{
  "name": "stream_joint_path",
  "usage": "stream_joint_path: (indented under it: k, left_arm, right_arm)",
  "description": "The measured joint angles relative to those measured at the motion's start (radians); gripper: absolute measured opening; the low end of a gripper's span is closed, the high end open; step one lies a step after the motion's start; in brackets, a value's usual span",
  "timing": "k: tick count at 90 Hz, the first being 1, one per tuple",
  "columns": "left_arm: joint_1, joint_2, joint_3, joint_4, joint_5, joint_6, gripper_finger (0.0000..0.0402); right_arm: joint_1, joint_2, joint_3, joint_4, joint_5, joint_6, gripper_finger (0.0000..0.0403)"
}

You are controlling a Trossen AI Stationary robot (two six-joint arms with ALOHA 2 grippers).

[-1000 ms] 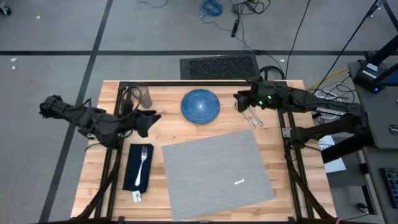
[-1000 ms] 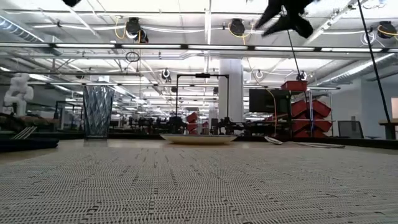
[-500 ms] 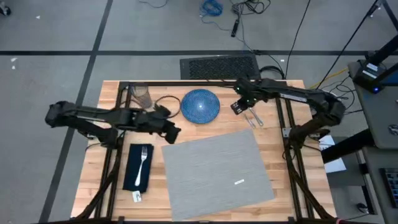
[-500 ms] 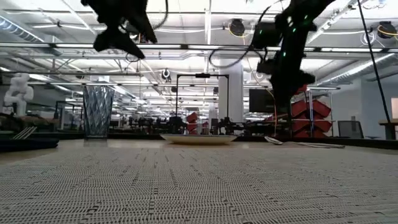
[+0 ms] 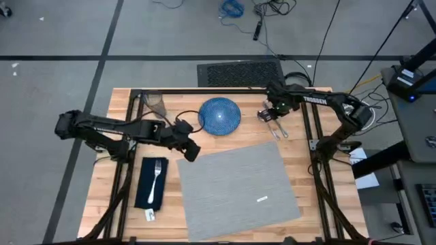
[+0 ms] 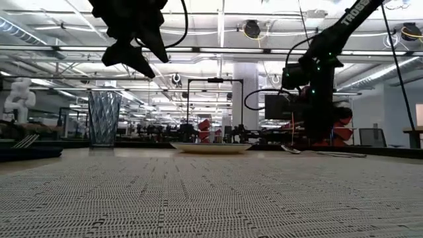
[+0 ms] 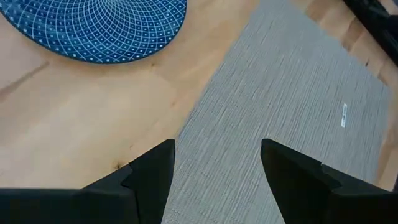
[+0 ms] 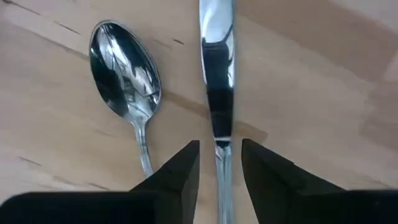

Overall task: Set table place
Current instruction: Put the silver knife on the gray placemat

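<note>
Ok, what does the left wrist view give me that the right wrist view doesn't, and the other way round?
Only the left wrist view shows the blue plate and the grey placemat, with the left gripper open over the placemat's corner nearest the plate. Only the right wrist view shows the spoon and knife lying side by side, apart, with the right gripper open and straddling the knife's handle. Both show the bare wooden table and that arm's own two dark fingers; neither shows the fork, napkin or glass.
</note>
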Motion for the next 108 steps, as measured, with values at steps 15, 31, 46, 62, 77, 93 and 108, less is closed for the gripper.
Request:
stream_joint_path:
  k: [15, 31, 46, 62, 77, 93, 108]
  left_arm:
    - [0.000, 0.000, 0.000, -0.001, 0.000, 0.004, 0.0223]
    - [0.000, 0.000, 0.000, -0.002, 0.000, 0.028, 0.0223]
    - [0.000, 0.000, 0.000, -0.002, 0.000, 0.045, 0.0223]
    - [0.000, 0.000, 0.000, -0.002, 0.000, 0.056, 0.0223]
    - [0.002, 0.000, 0.000, -0.003, -0.008, 0.070, 0.0223]
    - [0.011, 0.000, 0.000, -0.002, -0.012, 0.080, 0.0223]
    - [0.012, 0.000, 0.000, -0.002, -0.015, 0.082, 0.0223]
  right_arm:
    - [-0.005, 0.000, -0.075, 0.034, -0.005, 0.000, 0.0112]
    - [-0.005, -0.009, -0.161, 0.093, -0.017, 0.053, 0.0107]
    - [0.023, -0.028, -0.189, 0.105, -0.005, 0.078, 0.0026]
    - [0.055, -0.091, -0.203, 0.086, -0.003, 0.160, 0.0008]
    - [0.100, -0.225, -0.208, 0.001, -0.045, 0.208, 0.0003]
    - [0.251, -0.377, -0.208, -0.143, -0.047, 0.309, 0.0003]
    - [0.488, -0.469, -0.216, -0.141, 0.021, 0.510, 0.0001]
